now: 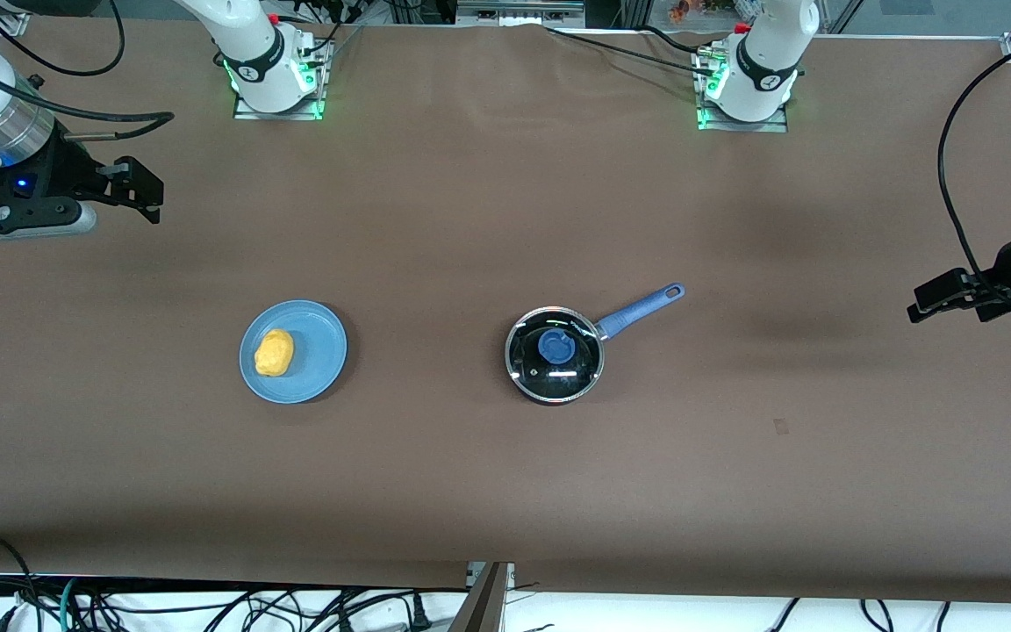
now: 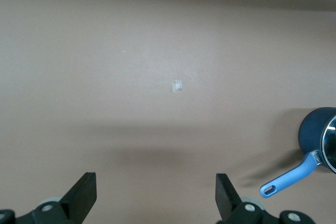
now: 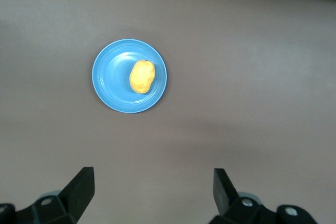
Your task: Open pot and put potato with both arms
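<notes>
Pot [image 1: 555, 355] and left hand [image 1: 940, 299] are well apart: the hand hangs over bare tabletop [image 1: 488, 211] at the left arm's end, fingers [image 2: 83, 195] spread wide, holding nothing. Right hand [image 1: 132, 187] hangs over its own end, fingers [image 3: 80, 189] wide too. One pot, glass lid [image 1: 555, 349] on, sits mid-tabletop; toward the right arm's end from the pot, one potato [image 1: 274, 352] lies on one blue plate [image 1: 323, 348]. Brown cloth covers the tabletop.
</notes>
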Tool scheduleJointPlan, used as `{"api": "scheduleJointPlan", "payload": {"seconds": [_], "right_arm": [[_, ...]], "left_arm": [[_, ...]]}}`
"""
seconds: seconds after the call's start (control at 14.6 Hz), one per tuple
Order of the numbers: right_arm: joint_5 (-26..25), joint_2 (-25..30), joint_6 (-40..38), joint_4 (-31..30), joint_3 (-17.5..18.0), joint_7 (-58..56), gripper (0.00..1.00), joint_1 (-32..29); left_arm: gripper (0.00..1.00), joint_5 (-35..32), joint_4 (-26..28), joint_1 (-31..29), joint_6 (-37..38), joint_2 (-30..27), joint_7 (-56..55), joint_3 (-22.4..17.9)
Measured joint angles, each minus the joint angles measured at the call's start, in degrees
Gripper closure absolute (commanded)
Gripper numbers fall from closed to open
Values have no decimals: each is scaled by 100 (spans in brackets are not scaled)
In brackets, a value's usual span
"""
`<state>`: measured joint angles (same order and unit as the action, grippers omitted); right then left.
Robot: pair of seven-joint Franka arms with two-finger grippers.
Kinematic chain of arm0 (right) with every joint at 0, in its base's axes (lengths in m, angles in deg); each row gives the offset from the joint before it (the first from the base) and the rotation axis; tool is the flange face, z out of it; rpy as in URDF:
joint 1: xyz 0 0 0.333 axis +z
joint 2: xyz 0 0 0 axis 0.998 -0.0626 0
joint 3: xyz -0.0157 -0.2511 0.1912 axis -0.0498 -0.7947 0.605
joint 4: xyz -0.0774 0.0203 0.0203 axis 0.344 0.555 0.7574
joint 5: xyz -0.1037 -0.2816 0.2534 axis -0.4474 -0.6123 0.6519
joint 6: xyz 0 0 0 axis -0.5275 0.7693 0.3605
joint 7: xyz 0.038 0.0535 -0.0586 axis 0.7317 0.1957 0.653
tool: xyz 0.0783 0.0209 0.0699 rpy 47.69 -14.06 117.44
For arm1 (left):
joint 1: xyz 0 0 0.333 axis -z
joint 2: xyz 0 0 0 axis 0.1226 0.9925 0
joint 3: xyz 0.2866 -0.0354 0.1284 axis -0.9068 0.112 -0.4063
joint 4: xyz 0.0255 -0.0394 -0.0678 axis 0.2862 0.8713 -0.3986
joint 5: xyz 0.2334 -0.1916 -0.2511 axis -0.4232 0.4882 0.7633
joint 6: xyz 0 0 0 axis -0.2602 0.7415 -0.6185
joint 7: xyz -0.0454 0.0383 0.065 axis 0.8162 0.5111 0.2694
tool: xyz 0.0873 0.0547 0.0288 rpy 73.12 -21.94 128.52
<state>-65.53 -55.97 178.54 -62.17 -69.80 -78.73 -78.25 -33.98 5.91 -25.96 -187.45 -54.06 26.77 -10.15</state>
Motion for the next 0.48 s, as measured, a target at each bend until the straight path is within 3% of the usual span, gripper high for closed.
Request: {"api": "scheduleJointPlan", "payload": {"seconds": [0.48], "right_arm": [[478,-23,-140,3,-1,848,0,-26]], "left_arm": [[0,0,-8,82,0,36,-54,14]]}}
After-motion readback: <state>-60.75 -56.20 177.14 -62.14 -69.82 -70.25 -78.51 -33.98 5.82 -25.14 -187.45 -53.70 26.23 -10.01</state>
